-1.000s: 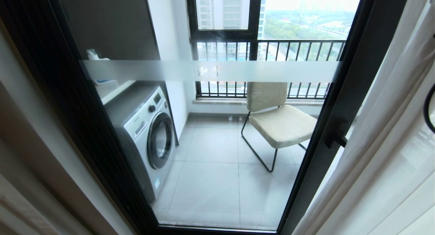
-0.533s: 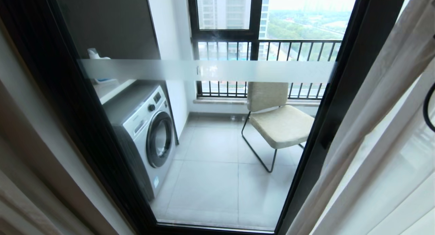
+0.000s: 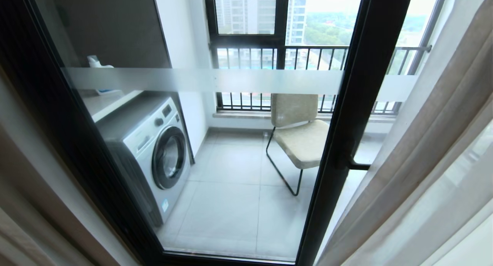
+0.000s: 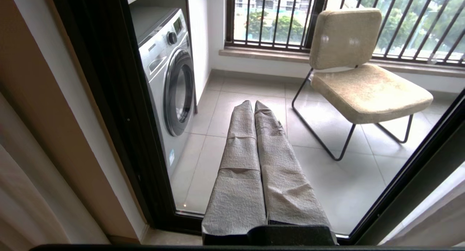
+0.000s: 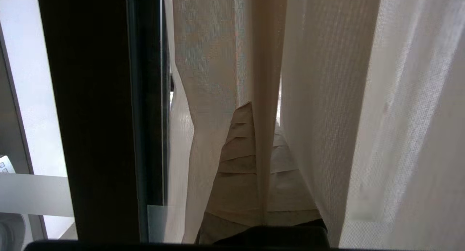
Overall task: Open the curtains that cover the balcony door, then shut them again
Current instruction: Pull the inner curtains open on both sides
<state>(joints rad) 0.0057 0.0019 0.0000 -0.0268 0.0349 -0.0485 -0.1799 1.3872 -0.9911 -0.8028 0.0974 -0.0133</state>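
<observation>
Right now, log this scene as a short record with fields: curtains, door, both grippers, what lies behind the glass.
curtains: beige drape and sheer bunched at the right, glass mostly uncovered
balcony door: black frame, panels shut
right gripper: shut on a fold of the curtains
left gripper: shut, empty, pointing at the glass
behind glass: washing machine, chair, railing

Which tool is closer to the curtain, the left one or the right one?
Right. The right tool is shut on a fold of the curtain. The left tool points at the balcony door glass, apart from it.
</observation>
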